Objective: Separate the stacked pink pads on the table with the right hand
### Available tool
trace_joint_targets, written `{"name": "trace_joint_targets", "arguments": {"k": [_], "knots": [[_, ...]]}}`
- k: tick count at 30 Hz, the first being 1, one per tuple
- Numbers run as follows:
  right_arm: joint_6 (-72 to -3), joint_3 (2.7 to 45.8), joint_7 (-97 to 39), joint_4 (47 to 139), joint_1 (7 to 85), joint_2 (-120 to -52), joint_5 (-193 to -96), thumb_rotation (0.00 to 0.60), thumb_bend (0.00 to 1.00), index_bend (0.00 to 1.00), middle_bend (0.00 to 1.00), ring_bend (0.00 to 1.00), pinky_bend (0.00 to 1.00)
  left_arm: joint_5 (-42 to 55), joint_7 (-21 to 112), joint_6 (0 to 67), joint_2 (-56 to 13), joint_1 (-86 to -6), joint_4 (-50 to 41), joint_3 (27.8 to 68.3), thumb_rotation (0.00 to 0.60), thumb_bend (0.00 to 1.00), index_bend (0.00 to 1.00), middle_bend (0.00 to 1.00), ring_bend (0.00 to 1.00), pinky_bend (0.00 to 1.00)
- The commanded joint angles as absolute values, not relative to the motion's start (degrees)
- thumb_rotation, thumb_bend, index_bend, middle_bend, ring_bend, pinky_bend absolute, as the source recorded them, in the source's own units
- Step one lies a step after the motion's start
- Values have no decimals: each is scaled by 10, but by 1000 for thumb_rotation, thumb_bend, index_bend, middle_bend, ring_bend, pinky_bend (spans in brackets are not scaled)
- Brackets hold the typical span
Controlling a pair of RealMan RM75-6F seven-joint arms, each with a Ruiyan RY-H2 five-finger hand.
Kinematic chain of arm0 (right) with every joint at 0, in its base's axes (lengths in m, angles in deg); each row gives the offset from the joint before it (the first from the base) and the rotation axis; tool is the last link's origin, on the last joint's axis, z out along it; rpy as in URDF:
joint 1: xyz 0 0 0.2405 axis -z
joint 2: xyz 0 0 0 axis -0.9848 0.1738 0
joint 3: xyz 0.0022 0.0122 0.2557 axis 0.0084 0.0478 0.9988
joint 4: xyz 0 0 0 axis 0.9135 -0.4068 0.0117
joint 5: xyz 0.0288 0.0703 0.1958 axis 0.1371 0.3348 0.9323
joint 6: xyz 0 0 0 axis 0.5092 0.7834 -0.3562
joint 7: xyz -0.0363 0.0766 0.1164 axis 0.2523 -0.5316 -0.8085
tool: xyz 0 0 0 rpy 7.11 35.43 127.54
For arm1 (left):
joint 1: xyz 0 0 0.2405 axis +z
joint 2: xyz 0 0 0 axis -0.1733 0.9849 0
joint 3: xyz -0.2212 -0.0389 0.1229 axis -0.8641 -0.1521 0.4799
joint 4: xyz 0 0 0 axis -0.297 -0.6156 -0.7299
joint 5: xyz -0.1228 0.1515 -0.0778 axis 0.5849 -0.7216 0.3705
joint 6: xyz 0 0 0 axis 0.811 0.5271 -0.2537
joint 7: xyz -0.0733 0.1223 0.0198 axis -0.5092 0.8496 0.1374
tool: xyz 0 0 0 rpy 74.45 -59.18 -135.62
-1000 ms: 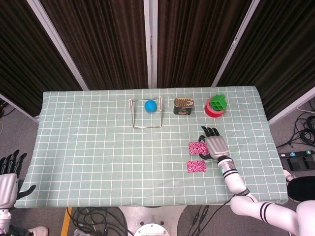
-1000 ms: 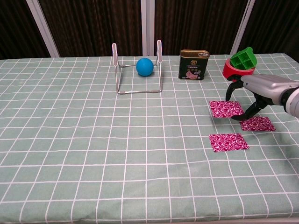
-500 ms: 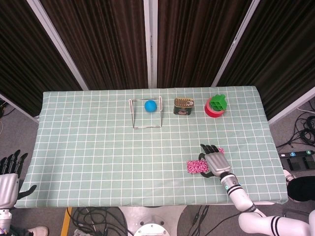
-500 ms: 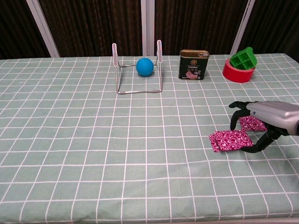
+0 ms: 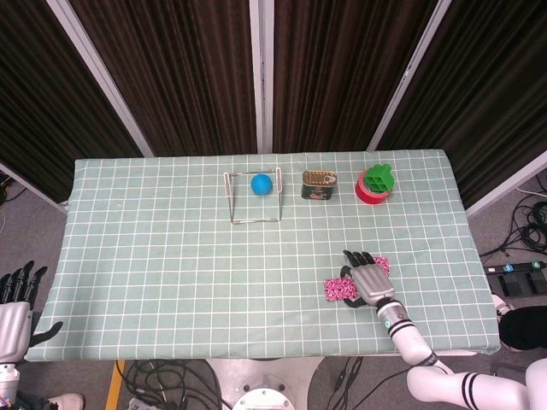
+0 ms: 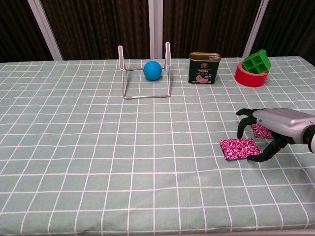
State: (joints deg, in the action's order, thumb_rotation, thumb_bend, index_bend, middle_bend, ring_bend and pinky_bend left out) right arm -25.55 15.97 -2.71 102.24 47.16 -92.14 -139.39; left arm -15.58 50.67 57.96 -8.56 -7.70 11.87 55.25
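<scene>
Hovering near the table's [image 6: 74, 162] front right corner, the right hand [image 5: 369, 280] arches over the pink pads [image 6: 239, 148] with fingers spread and curved down, clamped on nothing; whether its fingertips touch the pads cannot be told. One pad lies flat just left of the hand, another [image 6: 260, 130] peeks out beneath it. The left hand [image 5: 13, 306] hangs off the front left corner, fingers apart.

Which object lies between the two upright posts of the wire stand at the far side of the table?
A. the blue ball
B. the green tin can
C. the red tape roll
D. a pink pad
A: the blue ball sits inside the wire stand, while the tin can stands apart to its right.
</scene>
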Motion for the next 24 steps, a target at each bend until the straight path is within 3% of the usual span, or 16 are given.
{"name": "trace_joint_targets", "arguments": {"k": [1,24], "knots": [[-256,158,-25,1022,472,-923,-1391,518,155,358,1,0,0,-156,506,579,-86,-77,118,553,600,72,136,51,62,80],[-266,161,-50,1019,483,-922,-1398,475,158,280,0,0,0,-158,505,579,-85,-78,117,552,600,73,136,51,62,80]]}}
